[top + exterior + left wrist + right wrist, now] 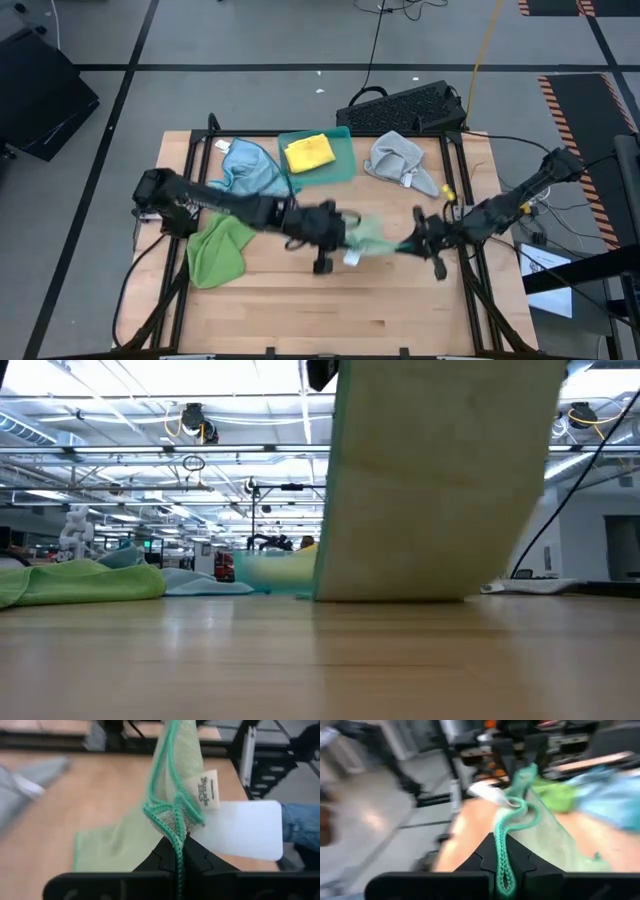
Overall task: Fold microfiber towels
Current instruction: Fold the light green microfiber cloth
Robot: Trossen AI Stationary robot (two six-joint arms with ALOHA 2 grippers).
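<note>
A pale green towel (372,238) with a darker green stitched hem hangs between my two grippers over the middle of the table. In the low view the same towel (440,480) hangs as a broad sheet. My left gripper (345,234) is shut on its left end and my right gripper (407,246) on its right end. A brighter green towel (220,250) lies bunched on the table at the left. A light blue towel (250,170) and a grey towel (400,165) lie farther back. A yellow towel (308,152) rests in the teal tray (342,165). My left gripper pinches the towel's stitched hem (175,827) between its two fingers, right by the corner that carries a white label (210,790); the cloth is bunched there. My right gripper pinches the green hem (504,845) at the other end, the fingers about level. The towel hangs below both grippers, and its lower edge (390,596) reaches the table.
The teal tray stands at the table's far middle, with the blue towel to its left and the grey towel to its right. A black case (405,105) lies beyond the far edge. Bare wood (330,310) stretches along the near side.
</note>
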